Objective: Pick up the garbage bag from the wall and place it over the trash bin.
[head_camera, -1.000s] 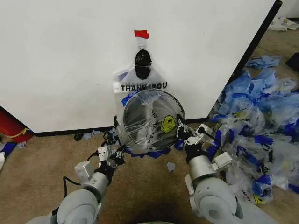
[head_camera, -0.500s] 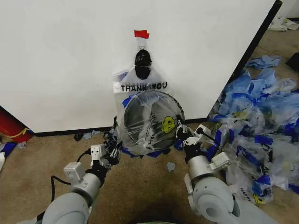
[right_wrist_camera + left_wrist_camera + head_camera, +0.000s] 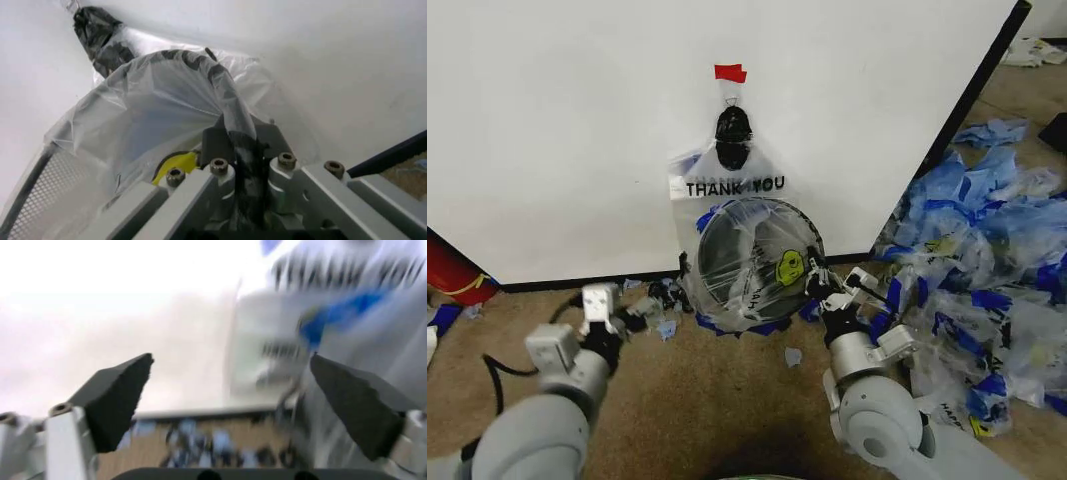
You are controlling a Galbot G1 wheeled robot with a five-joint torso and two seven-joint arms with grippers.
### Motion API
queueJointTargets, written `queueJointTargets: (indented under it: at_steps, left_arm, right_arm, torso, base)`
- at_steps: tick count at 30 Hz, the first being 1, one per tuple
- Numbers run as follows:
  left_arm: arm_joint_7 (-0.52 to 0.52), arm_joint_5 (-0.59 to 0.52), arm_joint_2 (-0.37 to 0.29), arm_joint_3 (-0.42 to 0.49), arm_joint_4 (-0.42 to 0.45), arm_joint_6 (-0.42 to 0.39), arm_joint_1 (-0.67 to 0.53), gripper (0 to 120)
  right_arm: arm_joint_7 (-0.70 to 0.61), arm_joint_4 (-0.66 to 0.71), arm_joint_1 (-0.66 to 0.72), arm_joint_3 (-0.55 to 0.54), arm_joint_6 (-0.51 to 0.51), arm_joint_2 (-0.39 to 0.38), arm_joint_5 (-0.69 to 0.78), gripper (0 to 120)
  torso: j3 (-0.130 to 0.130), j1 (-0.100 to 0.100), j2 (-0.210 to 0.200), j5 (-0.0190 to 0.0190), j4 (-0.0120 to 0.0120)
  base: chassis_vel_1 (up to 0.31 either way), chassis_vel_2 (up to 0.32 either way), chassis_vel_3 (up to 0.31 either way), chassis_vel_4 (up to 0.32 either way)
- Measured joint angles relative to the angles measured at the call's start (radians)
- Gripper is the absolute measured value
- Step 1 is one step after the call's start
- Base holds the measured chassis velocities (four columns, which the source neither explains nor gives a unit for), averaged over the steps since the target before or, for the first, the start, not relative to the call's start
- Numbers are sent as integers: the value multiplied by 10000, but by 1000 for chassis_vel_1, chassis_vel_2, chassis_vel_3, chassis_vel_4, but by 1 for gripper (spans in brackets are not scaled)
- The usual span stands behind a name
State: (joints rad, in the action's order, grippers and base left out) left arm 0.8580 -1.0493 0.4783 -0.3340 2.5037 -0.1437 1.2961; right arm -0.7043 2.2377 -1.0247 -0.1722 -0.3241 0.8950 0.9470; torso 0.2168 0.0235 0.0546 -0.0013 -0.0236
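In the head view the garbage bag (image 3: 745, 255) is below the black hook (image 3: 732, 126) on the wall (image 3: 567, 130), already stretched over the mouth of the trash bin (image 3: 727, 262), which is tipped up against the wall's base. The right gripper (image 3: 815, 284) grips the bin's rim on the right side, while the left gripper (image 3: 649, 312) sits off to the left, apart from bag and bin. The left wrist view is smeared; its fingers (image 3: 117, 397) stand wide with nothing between them, and the blue-and-white shape beyond is probably other bags on the wall. In the right wrist view the jaws pinch the black rim (image 3: 237, 135) through the plastic. The covering step looks nearly finished; next the left gripper likely goes back to the bag's edge at the bin's rim. Whether the hook has any hold on the handles is hard to make out.
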Motion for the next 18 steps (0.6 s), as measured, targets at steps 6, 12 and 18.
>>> queueJointTargets:
  at_steps: [6,12,18]
  left_arm:
    - [-1045,-1311,-207,-104,-10,826,-1255,98]
    - [-2342,-3773,-337,548,-17,1543,-2837,97]
    - [-2997,-5082,-431,935,-23,1701,-3195,94]
  right_arm:
    - [-28,-251,212,-561,99,-151,-415,0]
    - [-217,-588,999,-1546,217,-369,-681,0]
    - [-408,-803,2019,-2345,306,-458,-730,0]
  torso:
    - [0,0,0,2,0]
    - [1,0,0,1,-2]
    - [1,1,0,1,1]
  base:
    - [0,0,0,0]
    - [0,0,0,0]
    - [0,0,0,0]
